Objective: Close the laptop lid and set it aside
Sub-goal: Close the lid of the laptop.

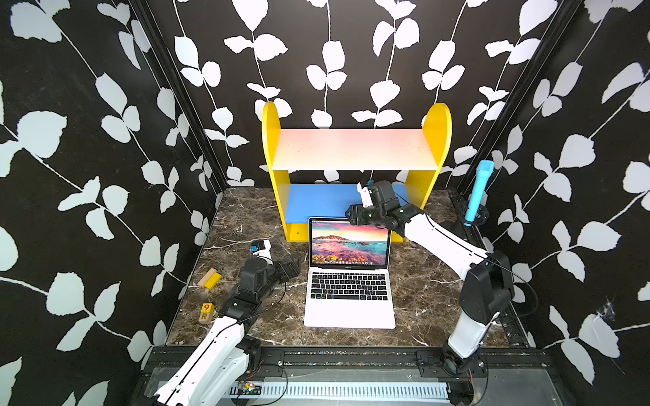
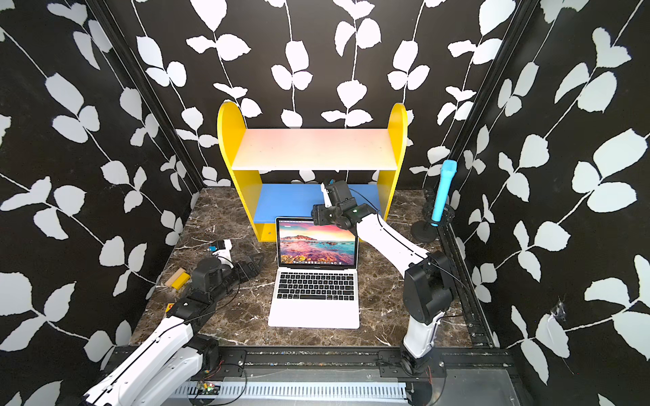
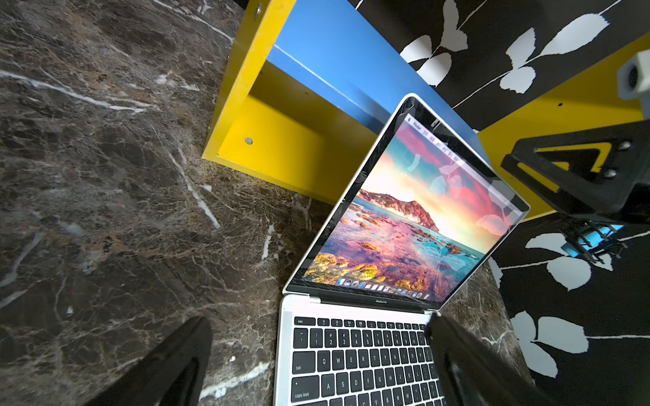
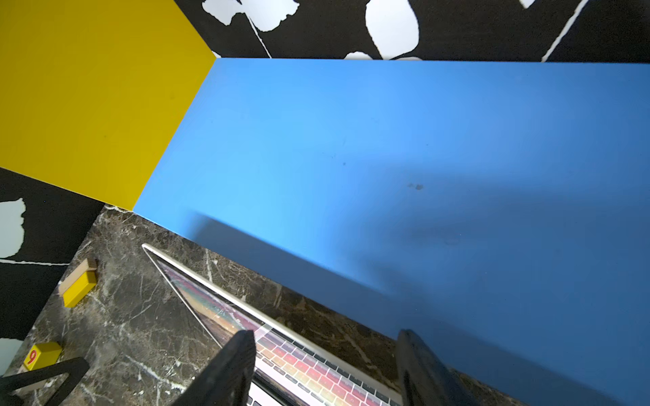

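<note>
two arms flank the laptop (image 1: 349, 305), which sits open in the middle of the marble table (image 1: 246, 225), base flat, its back edge just in front of the yellow-sided shelf (image 1: 271, 151) with a blue lower board (image 1: 316, 204). the laptop lid (image 1: 349, 242) stands up, tilted a little back, its screen lit with a pink-and-teal coast. the right gripper (image 1: 352, 215) hangs at the lid's upper corner on the right side; in the right wrist view its fingers (image 4: 228, 365) stand apart with the lid's top edge running between them, neither plainly pressing the panel, so it has hold of nothing. the left gripper (image 1: 294, 264) lies low by the table, just left of the hinge, jaws spread wide and empty. a yellow block (image 1: 211, 279) and a numbered block (image 1: 205, 312) lie near the table's left edge, well apart from the laptop
</note>
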Robot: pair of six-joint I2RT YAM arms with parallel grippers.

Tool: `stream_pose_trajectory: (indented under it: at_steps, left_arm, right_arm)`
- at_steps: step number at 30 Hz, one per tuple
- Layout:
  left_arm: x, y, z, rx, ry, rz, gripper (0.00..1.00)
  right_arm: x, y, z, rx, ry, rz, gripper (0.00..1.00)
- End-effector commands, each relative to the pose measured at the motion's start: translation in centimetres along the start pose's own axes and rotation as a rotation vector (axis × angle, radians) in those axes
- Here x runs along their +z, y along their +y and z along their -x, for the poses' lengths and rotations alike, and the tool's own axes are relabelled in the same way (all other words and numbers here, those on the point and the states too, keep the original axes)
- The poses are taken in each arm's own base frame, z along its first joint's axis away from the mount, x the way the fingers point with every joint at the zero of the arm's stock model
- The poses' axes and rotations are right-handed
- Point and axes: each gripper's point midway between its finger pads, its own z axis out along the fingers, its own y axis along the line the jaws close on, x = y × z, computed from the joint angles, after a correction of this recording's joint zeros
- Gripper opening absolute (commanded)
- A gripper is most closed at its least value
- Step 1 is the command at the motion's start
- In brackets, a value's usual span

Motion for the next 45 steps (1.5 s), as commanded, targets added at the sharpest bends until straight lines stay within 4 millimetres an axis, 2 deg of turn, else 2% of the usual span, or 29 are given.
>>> stream_pose_trajectory:
  at_steps: [1,13,24,45]
  left_arm:
    - [-0.1,0.4,-0.6,0.02,0.008,0.007,0.98]
    - [-0.2,0.1,-0.5,0.026,0.004,-0.006,0.99]
    - [-0.4,0.1,-0.5,0.024,0.0,-0.007,0.99]
    - [-0.7,0.2,-0.4,0.028,-0.009,0.001,0.99]
  right_arm:
    - [0.4,1.2,0.4,-0.003,0.003,0.046,0.66]
    - [1.1,2.5,-1.1,-0.08,0.143,0.146,0.67]
    - [-0.1,4.1,-3.7,-0.167,0.285,0.266,0.68]
    - [-3.1,7.0,-7.2,-0.264,0.395,0.44,0.66]
